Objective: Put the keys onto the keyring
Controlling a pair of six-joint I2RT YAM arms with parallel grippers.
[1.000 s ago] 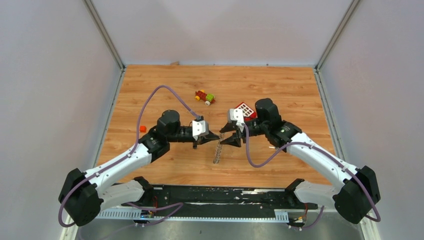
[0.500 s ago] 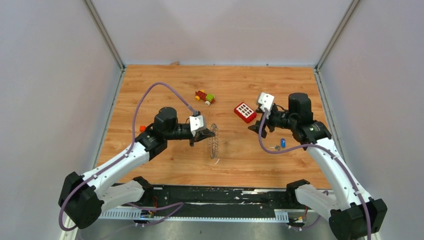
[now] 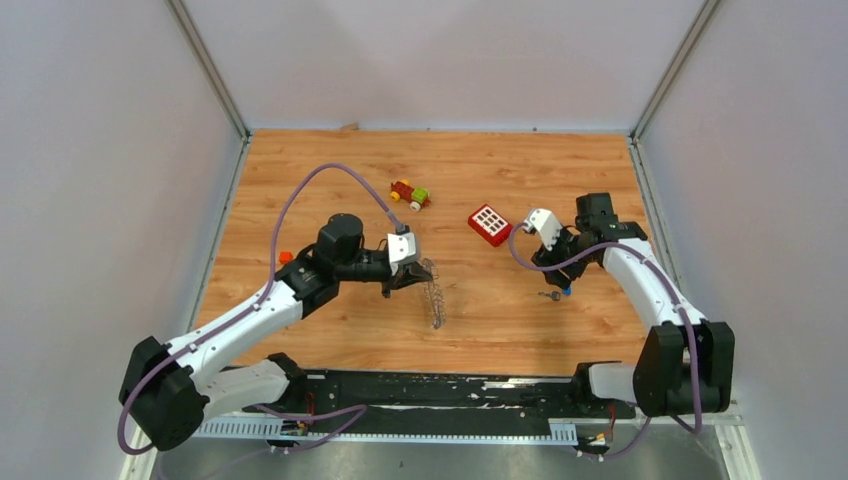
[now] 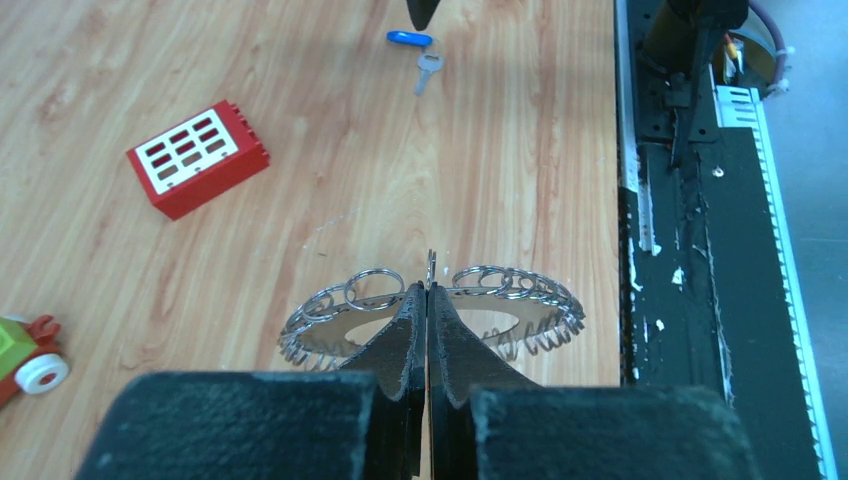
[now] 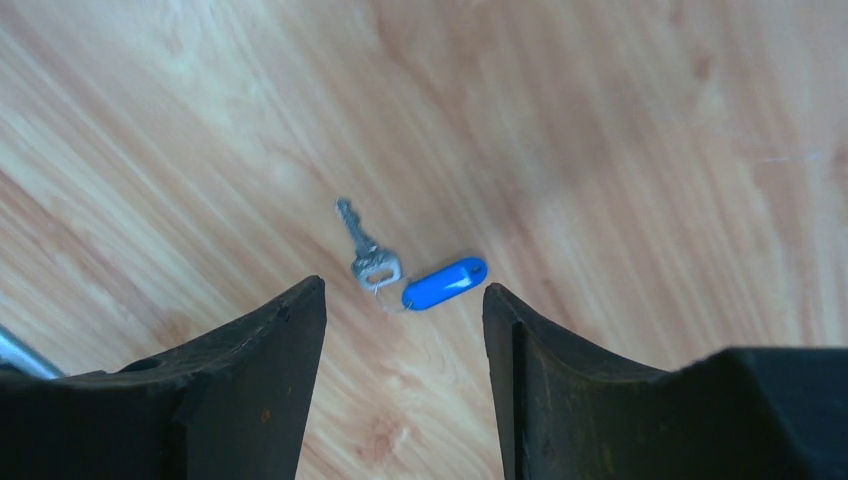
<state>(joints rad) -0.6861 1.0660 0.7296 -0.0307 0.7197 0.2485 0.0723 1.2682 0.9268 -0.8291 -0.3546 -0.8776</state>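
Near the table's left edge lies a small orange piece [image 3: 285, 257], just beside the left arm's elbow. Right of it, about midway across the table, the left pincer [image 3: 420, 271] is clenched on the keyring [image 3: 436, 301]. The left wrist view shows its two fingers [image 4: 405, 330] pressed flat together over the rim of the keyring [image 4: 520, 290], with wire loops fanning out to either side of the left pincer [image 4: 428, 298]. From above, the ring shows edge-on as a thin grey strip slanting from the pincer toward the near edge. Whether its lower rim touches the wood I cannot tell.

Toward the far edge, a little left of the ring, sits a toy car [image 3: 410, 194] in red, yellow and green, well apart from both arms. Right of the middle lies a red block [image 3: 490, 224] with a white grid face up, also clear of both pincers.

Further right, toward the right edge, the keys [image 3: 555, 293] lie flat on the wood: a silver key [image 5: 366, 250] and a blue tag [image 5: 445, 283], joined by a small wire loop. The right pincer [image 3: 553, 279] hangs directly over them, released, its jaws spread with nothing held. In the right wrist view the right pincer [image 5: 400, 293] frames the pair, the key nearer one finger [image 5: 290, 340] and the tag nearer the other.
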